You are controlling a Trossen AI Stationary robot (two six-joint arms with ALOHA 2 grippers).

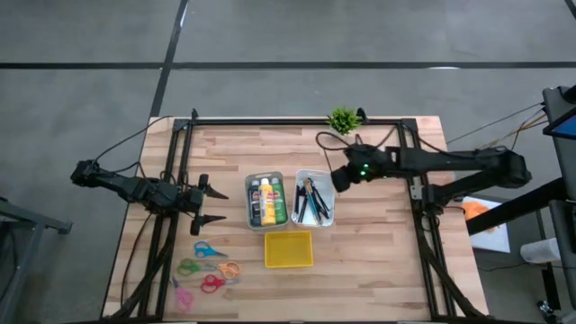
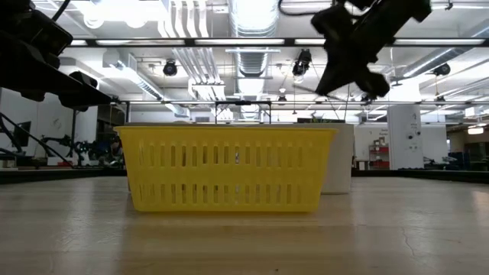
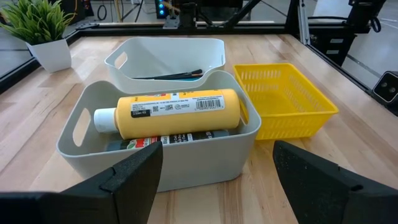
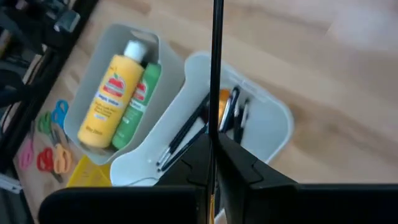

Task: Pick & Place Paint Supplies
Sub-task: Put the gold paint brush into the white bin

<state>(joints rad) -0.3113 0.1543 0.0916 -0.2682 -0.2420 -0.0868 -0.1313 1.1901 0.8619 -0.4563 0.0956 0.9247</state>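
A grey bin (image 1: 249, 200) in the middle of the table holds the paint bottles: a yellow bottle (image 4: 109, 93), a green bottle (image 4: 138, 102) and a dark one beside them. Beside it on the right, a white bin (image 4: 270, 127) holds several thin dark brushes (image 4: 183, 137) and pencils. My right gripper (image 4: 214, 163) hovers over the white bin's far right corner (image 1: 339, 178), shut on a thin dark brush (image 4: 217, 56). My left gripper (image 3: 217, 163) stands open, left of the grey bin (image 1: 214, 205), with nothing between its fingers. My right gripper pinches the thin dark brush's handle (image 4: 217, 115) between its two shut fingers. The fingers come slanting down from the table's right side. The brush sticks out ahead of the fingertips, lifted clear above the white bin. Which end it has, I cannot tell.
A yellow slotted basket (image 1: 288, 249) stands just in front of the two bins. Several coloured scissors (image 1: 209, 267) lie at the near left. A small potted plant (image 1: 343, 120) stands at the far edge. A black frame (image 1: 297, 121) runs along the far and side edges.
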